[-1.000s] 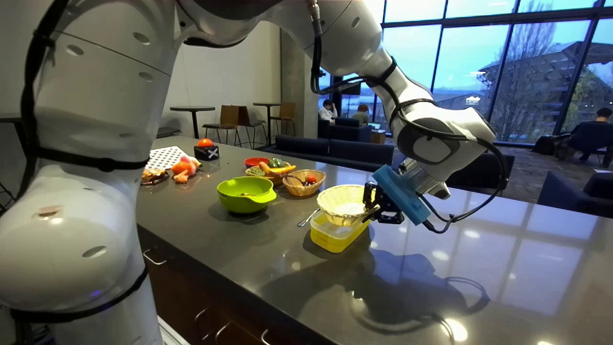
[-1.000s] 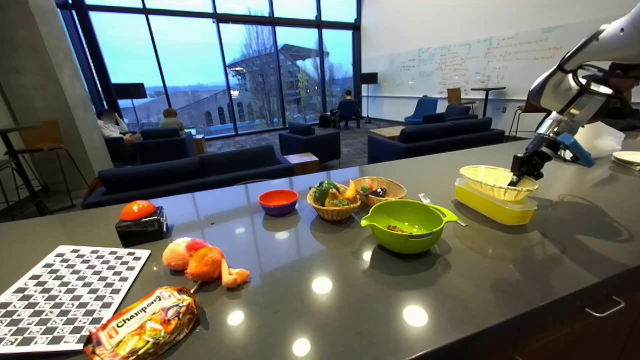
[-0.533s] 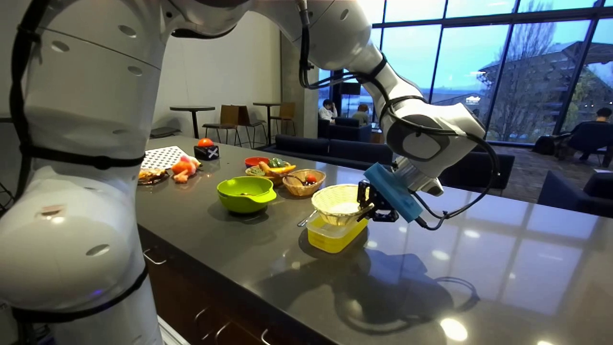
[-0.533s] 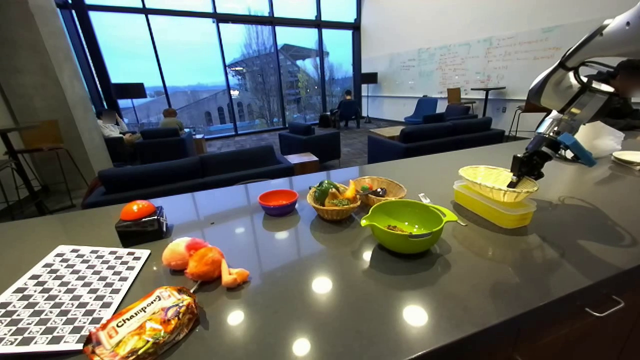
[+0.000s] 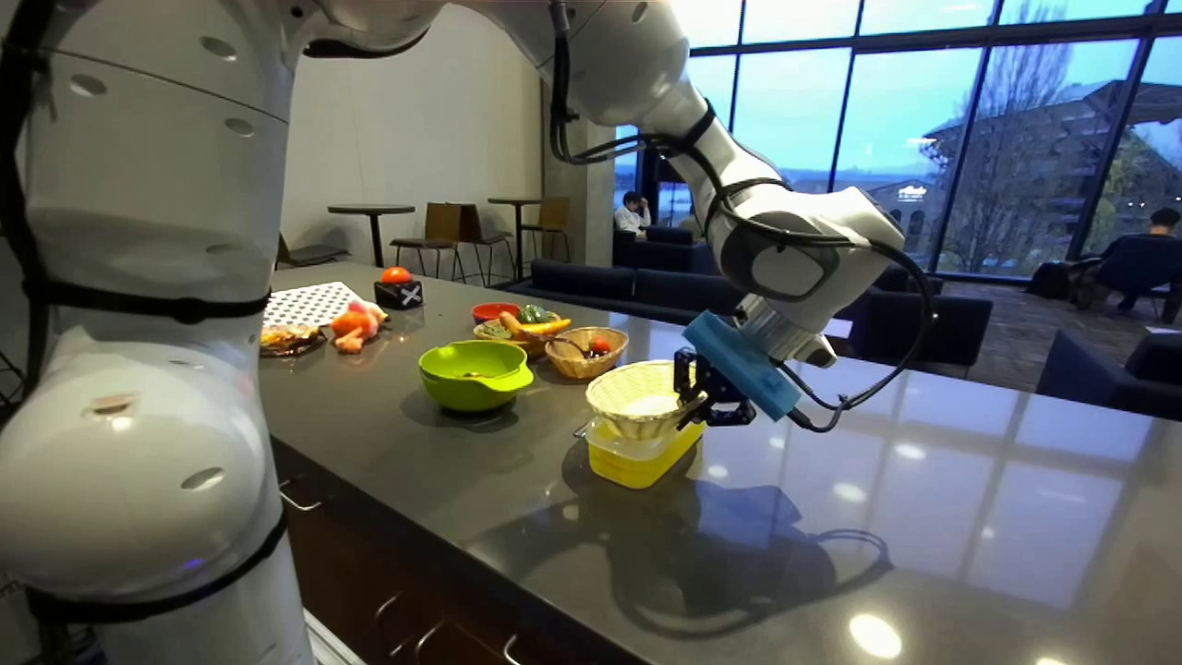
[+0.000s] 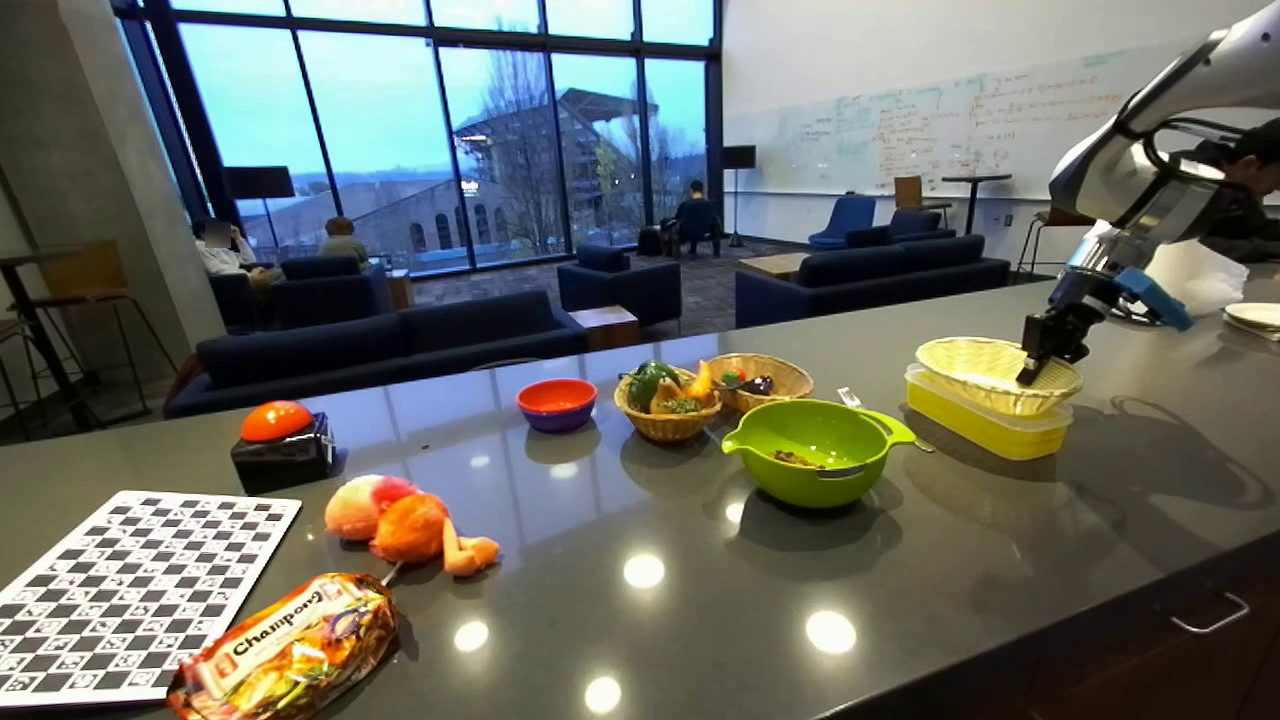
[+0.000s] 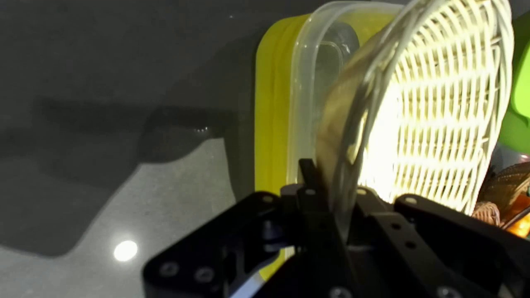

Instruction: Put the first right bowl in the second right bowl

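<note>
Gripper (image 5: pixel 685 399), cream basket (image 5: pixel 637 399) and tub (image 5: pixel 630 469) all lie farther left in an exterior view than a second ago. Jaws are pinched on the cream basket's rim; no hold on anything else seen. Cream basket is above the tub, overlapping its rim, and looks a little lower than before. Tub shifts along with it, so contact is likely: reads as a nudge, not a clean drop. Task judged nearly there; seating unconfirmed, release pending.

Counts, working outward: gripper 1; cream basket 1; tub 1; fork (image 6: pixel 849 397) 1, just beside the tub; green bowl (image 6: pixel 825 488) 1; brown baskets (image 6: pixel 668 430) 2; red bowl (image 6: pixel 557 402) 1 or a nested pair, cannot tell; toys (image 6: pixel 412 525), number unclear; button (image 6: pixel 277 421) 1; board (image 6: pixel 150 590) 1; packet (image 6: pixel 290 645) 1.
</note>
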`<state>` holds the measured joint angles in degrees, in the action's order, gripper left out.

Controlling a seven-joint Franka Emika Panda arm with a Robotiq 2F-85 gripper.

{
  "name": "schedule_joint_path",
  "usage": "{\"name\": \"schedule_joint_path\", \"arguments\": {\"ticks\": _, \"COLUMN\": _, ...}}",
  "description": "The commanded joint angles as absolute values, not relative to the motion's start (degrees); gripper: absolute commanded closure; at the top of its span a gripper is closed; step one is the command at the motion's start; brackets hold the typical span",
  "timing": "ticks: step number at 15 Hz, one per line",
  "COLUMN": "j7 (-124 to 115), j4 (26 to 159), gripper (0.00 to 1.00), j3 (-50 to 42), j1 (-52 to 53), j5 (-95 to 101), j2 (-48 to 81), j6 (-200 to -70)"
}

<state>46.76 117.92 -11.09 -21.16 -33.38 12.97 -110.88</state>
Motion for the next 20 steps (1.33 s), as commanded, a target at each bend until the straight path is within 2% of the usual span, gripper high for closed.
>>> {"name": "schedule_joint_path", "arguments": {"ticks": 1, "j7": 46.99, "j4": 123.57, "gripper": 0.98, "j3": -11.48, "j1": -19.63, "j5": -30.89, "j2": 7.59, "j6": -113.98}}
{"name": "schedule_joint_path", "arguments": {"ticks": 6, "j7": 46.74, "j4": 126.50, "gripper": 0.98, "j3": -11.54, "j1": -18.53, "j5": -29.80, "j2": 5.16, "j6": -115.80}}
{"name": "schedule_joint_path", "arguments": {"ticks": 7, "j7": 46.47, "j4": 126.75, "gripper": 0.66, "j3": -11.56, "j1": -18.32, "j5": -29.64, "j2": 4.96, "j6": -116.05}}
{"name": "schedule_joint_path", "arguments": {"ticks": 8, "j7": 46.51, "j4": 127.01, "gripper": 0.66, "j3": -11.59, "j1": -18.19, "j5": -29.49, "j2": 4.75, "j6": -116.07}}
{"name": "schedule_joint_path", "arguments": {"ticks": 11, "j7": 46.31, "j4": 127.29, "gripper": 0.49, "j3": -11.63, "j1": -17.82, "j5": -29.34, "j2": 4.43, "j6": -116.10}}
{"name": "schedule_joint_path", "arguments": {"ticks": 16, "j7": 46.17, "j4": 127.34, "gripper": 0.13, "j3": -11.74, "j1": -17.57, "j5": -29.24, "j2": 3.82, "j6": -116.21}}
{"name": "schedule_joint_path", "arguments": {"ticks": 18, "j7": 46.24, "j4": 127.70, "gripper": 0.02, "j3": -11.83, "j1": -17.60, "j5": -29.40, "j2": 3.20, "j6": -116.81}}
{"name": "schedule_joint_path", "arguments": {"ticks": 20, "j7": 46.24, "j4": 128.27, "gripper": 0.00, "j3": -12.02, "j1": -17.67, "j5": -29.29, "j2": 2.21, "j6": -117.46}}
